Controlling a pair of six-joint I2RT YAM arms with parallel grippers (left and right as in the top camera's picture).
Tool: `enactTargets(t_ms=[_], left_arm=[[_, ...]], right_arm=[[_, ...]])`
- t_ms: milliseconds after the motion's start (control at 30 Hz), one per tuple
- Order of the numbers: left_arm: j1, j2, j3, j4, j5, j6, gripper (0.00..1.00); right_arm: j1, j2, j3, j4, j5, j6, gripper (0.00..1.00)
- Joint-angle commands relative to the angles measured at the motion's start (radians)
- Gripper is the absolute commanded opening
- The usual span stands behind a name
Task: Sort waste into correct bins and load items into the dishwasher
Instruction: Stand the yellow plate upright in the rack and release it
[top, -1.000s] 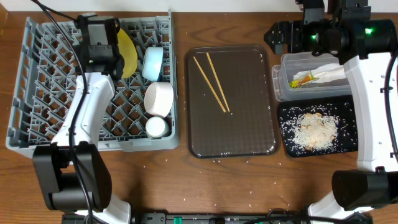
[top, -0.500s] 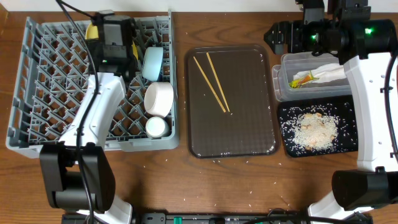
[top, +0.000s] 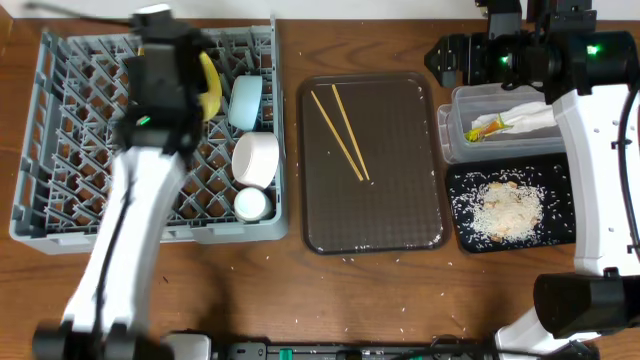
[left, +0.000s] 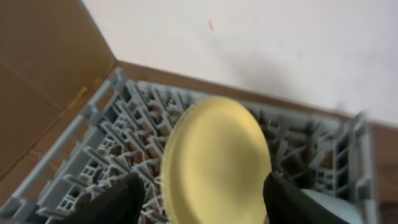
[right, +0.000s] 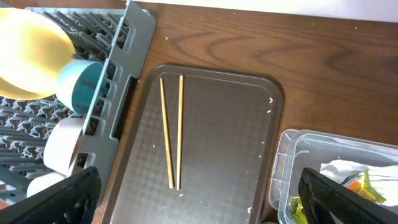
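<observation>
At the far edge of the large grey plastic dish rack (top: 60, 150), the round yellow plate (left: 214, 158) is slotted upright, seemingly to be propped for draining, with the left fingers (left: 115, 202) spread wide before it and the right fingers (right: 68, 199) likewise spread, empty.

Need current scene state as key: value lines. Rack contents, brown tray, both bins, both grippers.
dish rack: yellow plate on edge, light blue bowl, white bowl, small white cup
brown serving tray: chopsticks, a few stray grains
clear tub: snack wrapper, napkin
black tray: rice and scraps
left gripper: open, empty, facing the plate
right gripper: open, empty
not yet loaded: chopsticks
</observation>
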Motion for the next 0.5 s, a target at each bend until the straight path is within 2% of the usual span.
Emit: enactTargets(t_ms=[0, 133, 267, 400, 467], left_arm=[[0.127, -0.070, 0.002, -0.069, 0.229, -0.095, 0.60], [0.286, -0.049, 0.002, -0.144, 0.505, -0.179, 0.55], [0.428, 0.010, 0.002, -0.150, 0.763, -0.253, 0.52], [0.471, 0.062, 0.002, -0.151, 0.822, -0.262, 0.49], [0.471, 0.090, 0.002, -0.150, 0.821, -0.262, 0.43]], right_arm=[[0.008, -0.002, 0.011, -0.001, 0.003, 0.003, 0.99], [0.008, -0.002, 0.011, -0.001, 0.003, 0.003, 0.99], [0.008, -0.002, 0.011, -0.001, 0.003, 0.003, 0.99], [0.008, -0.002, 0.011, -0.001, 0.003, 0.003, 0.99], [0.008, -0.002, 0.011, -0.001, 0.003, 0.003, 0.99]])
